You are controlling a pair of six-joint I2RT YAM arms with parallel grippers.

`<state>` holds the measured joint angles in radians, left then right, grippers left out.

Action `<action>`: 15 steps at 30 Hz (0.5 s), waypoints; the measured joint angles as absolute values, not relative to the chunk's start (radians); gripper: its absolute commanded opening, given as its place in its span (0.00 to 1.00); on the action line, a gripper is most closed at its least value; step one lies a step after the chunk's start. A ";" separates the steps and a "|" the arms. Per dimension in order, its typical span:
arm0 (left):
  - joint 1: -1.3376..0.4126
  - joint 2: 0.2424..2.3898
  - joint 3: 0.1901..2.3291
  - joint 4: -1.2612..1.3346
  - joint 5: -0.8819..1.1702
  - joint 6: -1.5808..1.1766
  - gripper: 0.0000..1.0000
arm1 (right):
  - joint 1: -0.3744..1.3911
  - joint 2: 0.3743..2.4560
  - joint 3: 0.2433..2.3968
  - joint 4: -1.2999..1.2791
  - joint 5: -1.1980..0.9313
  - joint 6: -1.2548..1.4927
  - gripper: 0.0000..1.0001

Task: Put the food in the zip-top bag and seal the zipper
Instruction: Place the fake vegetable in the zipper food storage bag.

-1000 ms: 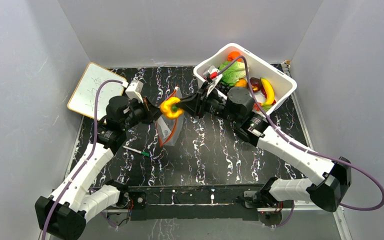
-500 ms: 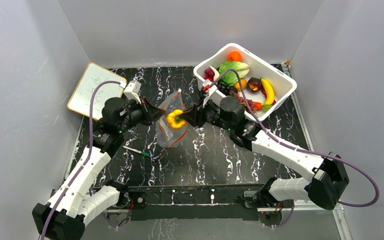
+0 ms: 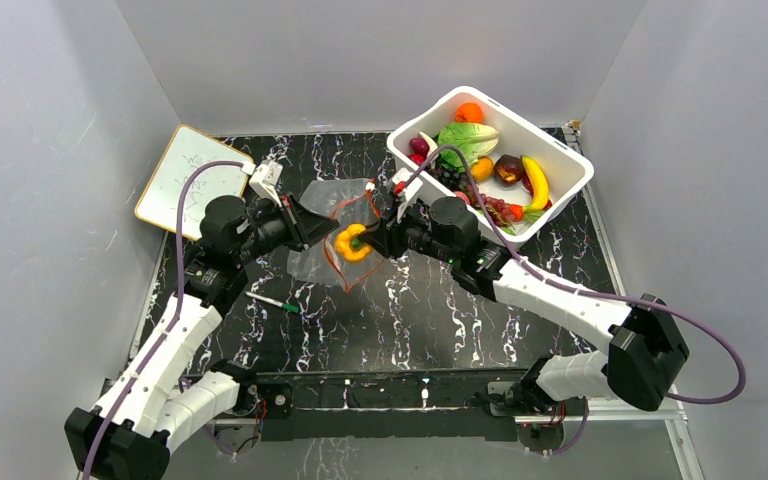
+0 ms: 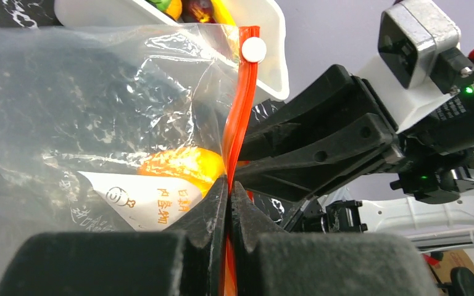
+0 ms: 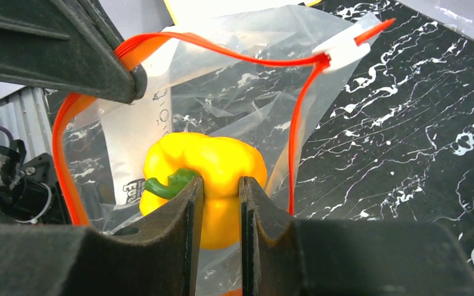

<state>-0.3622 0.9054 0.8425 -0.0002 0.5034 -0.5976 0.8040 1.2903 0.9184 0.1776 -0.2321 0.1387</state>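
Note:
The clear zip-top bag [image 3: 312, 255] hangs open between my two grippers over the table's middle. My left gripper [image 3: 322, 229] is shut on its red-orange zipper [image 4: 239, 117], pinching the strip at the fingertips [image 4: 229, 185]; the white slider [image 4: 253, 48] sits at the strip's far end. My right gripper [image 3: 366, 241] is shut on a yellow toy pepper [image 5: 216, 157] with a green stem and holds it inside the ring of the bag's rim [image 5: 222, 50]. The pepper shows through the plastic in the left wrist view [image 4: 185, 165].
A white tub [image 3: 565, 195] at the back right holds more food: a banana [image 3: 535, 182], a lettuce [image 3: 468, 135], an orange piece [image 3: 468, 111] and others. A whiteboard [image 3: 182, 175] lies at the back left. A green-and-white pen [image 3: 272, 301] lies near my left arm.
My right gripper has carried the pepper down into the bag's mouth. The bag has swung from edge-on to spread wide open, still held by my left gripper.

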 measured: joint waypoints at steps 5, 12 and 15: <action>-0.362 0.888 0.810 0.030 0.526 -0.626 0.00 | 0.820 1.323 0.918 0.222 -0.199 0.099 0.08; -0.362 0.872 0.783 0.010 0.501 -0.567 0.00 | 0.837 1.349 0.921 0.205 -0.155 0.112 0.39; -0.362 0.874 0.782 -0.011 0.476 -0.516 0.00 | 0.838 1.350 0.941 0.156 -0.159 0.143 0.47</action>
